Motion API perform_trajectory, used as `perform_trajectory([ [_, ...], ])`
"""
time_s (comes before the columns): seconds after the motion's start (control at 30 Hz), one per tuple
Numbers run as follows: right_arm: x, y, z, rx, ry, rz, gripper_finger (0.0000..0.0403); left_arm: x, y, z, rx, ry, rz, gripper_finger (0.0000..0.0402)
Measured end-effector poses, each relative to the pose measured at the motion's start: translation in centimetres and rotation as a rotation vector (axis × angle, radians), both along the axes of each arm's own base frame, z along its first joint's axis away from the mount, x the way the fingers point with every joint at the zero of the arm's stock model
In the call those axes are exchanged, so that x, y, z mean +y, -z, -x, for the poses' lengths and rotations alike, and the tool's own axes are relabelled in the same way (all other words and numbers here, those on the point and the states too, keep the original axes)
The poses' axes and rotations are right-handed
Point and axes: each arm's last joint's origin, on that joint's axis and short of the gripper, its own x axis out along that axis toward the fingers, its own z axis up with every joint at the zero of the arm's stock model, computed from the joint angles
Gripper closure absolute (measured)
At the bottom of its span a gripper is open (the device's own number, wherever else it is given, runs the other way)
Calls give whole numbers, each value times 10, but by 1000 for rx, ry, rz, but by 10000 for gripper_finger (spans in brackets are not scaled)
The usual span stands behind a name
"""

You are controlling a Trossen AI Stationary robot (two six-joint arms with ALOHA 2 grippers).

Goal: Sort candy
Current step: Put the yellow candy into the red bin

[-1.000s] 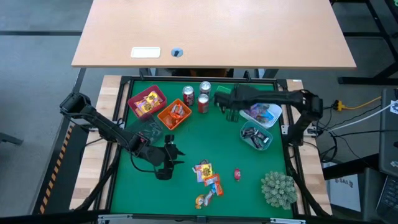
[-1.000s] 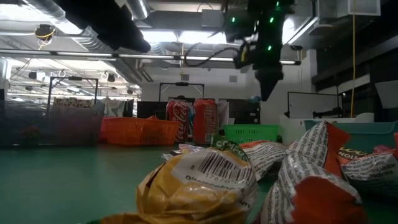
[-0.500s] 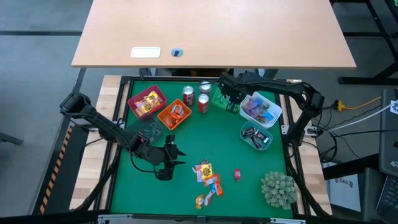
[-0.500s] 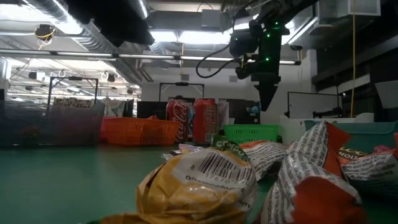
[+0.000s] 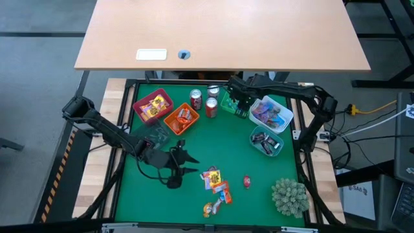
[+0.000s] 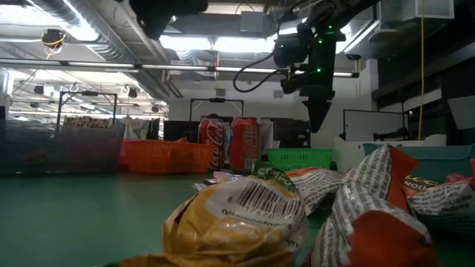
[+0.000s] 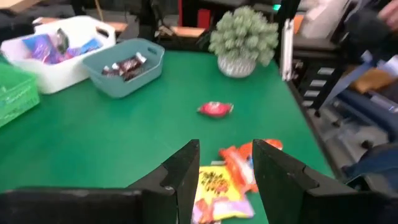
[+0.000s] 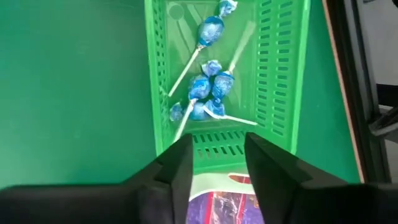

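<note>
While the left end effector hovers well above the green desk with its fingers spread and nothing between them, a loose cluster of wrapped candy lies just beyond the fingertips, toward three o'clock in the high view. In the left wrist view a yellow packet and orange wrappers sit right ahead of the gap, apart from the fingers, and a single red sweet lies farther out, alone on the mat. Past it stands a spiky plant ball near the desk's five o'clock corner. Toward the far half of the desk, a teal tub holds dark-wrapped sweets and a white bin holds purple and blue ones, both at about two o'clock. At eleven o'clock a red basket and an orange basket carry more sweets, with two red cans just beside them. Farthest back, the right end effector hangs over a green basket, its fingers parted and empty; blue lollipops lie in the basket directly below, clear of the fingertips.
</note>
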Motion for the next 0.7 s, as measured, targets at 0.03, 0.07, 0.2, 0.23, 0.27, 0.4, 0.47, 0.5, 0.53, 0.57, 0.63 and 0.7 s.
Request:
perform_trajectory([
  [0.03, 0, 0, 0, 5, 1, 0, 249, -1, -2, -1, -16, 6, 10, 262],
  [0.07, 0, 0, 1, 13, 1, -4, 242, -1, -4, -1, -36, 8, 21, 258],
  [0.2, 3, -1, 5, 55, 9, -26, 229, -4, -6, -7, -105, 12, 48, 246],
  [0.23, 3, -3, 6, 64, 17, -32, 229, -5, -4, -10, -120, 14, 48, 245],
  [0.27, 3, -5, 6, 68, 27, -36, 229, -6, -3, -12, -137, 18, 42, 245],
  [0.4, 6, -13, 8, 72, 30, -95, 230, -10, 11, -23, -145, 34, -16, 244],
  [0.47, 10, -18, 7, 39, 17, -137, 230, -11, 19, -27, -142, 36, -38, 244],
  [0.5, 13, -20, 7, 24, 11, -152, 230, -11, 23, -30, -138, 37, -49, 244],
  [0.53, 17, -23, 7, 10, 8, -161, 230, -12, 28, -33, -130, 37, -54, 244],
  [0.57, 22, -26, 7, -3, -2, -160, 230, -13, 34, -35, -120, 36, -59, 244],
  [0.63, 34, -34, 7, -26, -35, -152, 230, -13, 46, -40, -100, 33, -68, 244],
  [0.7, 47, -41, 6, -48, -71, -148, 230, -15, 57, -43, -82, 47, -73, 244],
])
